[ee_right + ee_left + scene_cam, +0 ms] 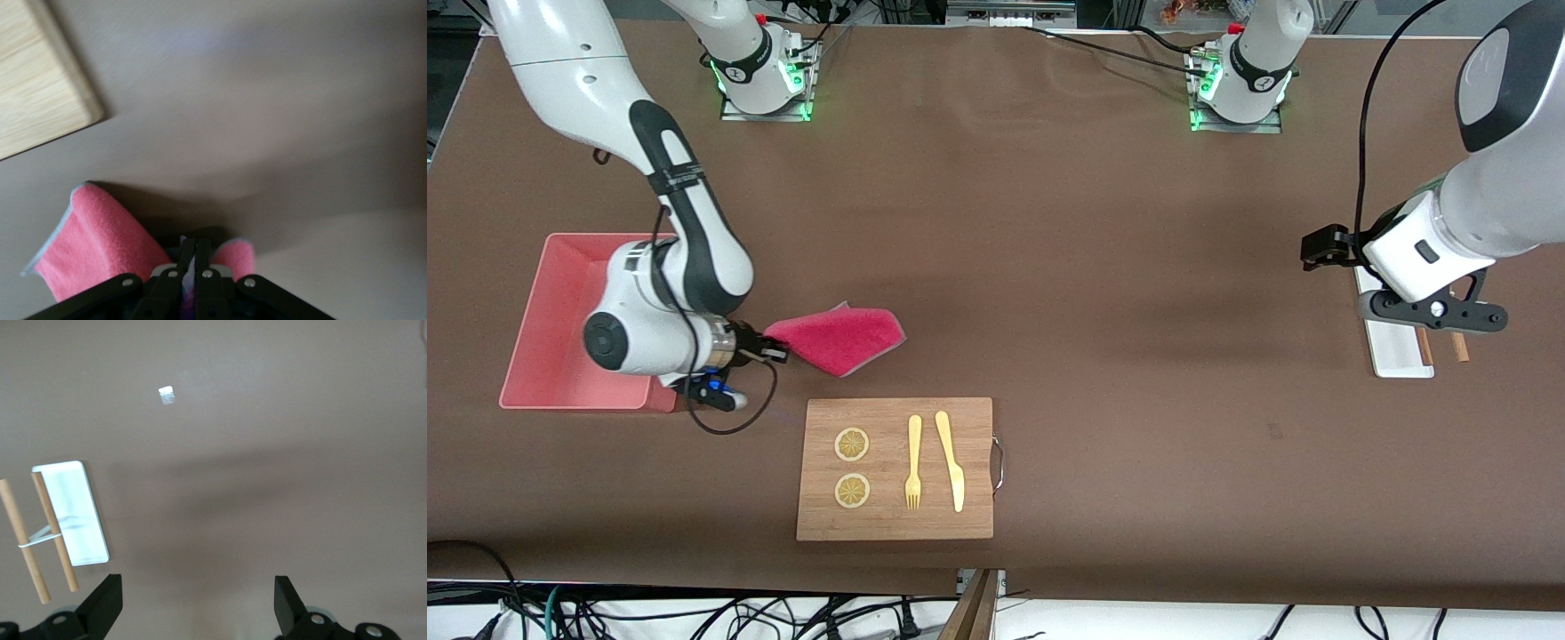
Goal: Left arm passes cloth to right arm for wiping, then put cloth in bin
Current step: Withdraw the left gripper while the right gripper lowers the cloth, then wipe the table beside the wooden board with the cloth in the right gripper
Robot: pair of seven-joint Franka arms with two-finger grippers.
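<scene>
My right gripper (775,348) is shut on one edge of the crimson-pink cloth (840,338), beside the pink bin (560,267). The cloth hangs out from the fingers over the brown table, between the bin and the cutting board. In the right wrist view the closed gripper (195,248) pinches the cloth (100,247), with its grey backing showing at the edge. My left gripper (1436,311) is open and empty, up over the white tray at the left arm's end of the table. In the left wrist view its gripper (197,603) stands wide apart over bare table.
A wooden cutting board (895,524) with two lemon slices (852,444), a fork (913,462) and a knife (951,462) lies nearer the front camera than the cloth. A small white tray (1396,356) with wooden sticks (50,533) sits under the left gripper.
</scene>
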